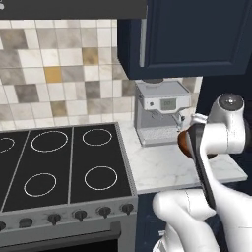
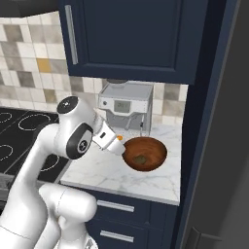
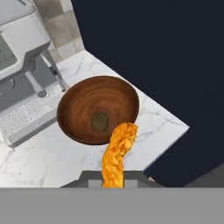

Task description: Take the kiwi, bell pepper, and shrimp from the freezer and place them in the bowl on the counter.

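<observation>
left base view: the robot's arm rises in the lower right and hides most of the bowl (image 1: 181, 141), of which a reddish-brown edge shows on the white marbled worktop (image 1: 157, 165), just in front of a grey coffee machine (image 1: 161, 112). a black stovetop (image 1: 64, 162) lies off to the side. the machine's small display is too blurred to read, and no brand name can be made out.

right base view: the hand (image 2: 118, 144) reaches out over the worktop (image 2: 121, 172) and sits at the near rim of the bowl (image 2: 145, 153), with a speck of orange, the shrimp (image 2: 119, 138), at its tip. the bowl lies just ahead of the hand, and the kiwi (image 2: 141, 159), a dull olive spot, rests in the bottom of it. no bell pepper can be seen in the bowl. the coffee machine (image 2: 125, 110) stands beyond the bowl; its panel carries no legible writing.

hand view: the hand is pinched tight on the shrimp (image 3: 118, 153), whose long axis runs straight out from the fingertips toward the bowl (image 3: 97, 109). its far end overlaps the bowl's near rim, while the kiwi (image 3: 99, 121) sits slightly further ahead in the bowl's middle. judging from this, the shrimp needs to travel a little further forward over the bowl's hollow before release, or it may catch the rim and fall on the worktop (image 3: 52, 162).
</observation>
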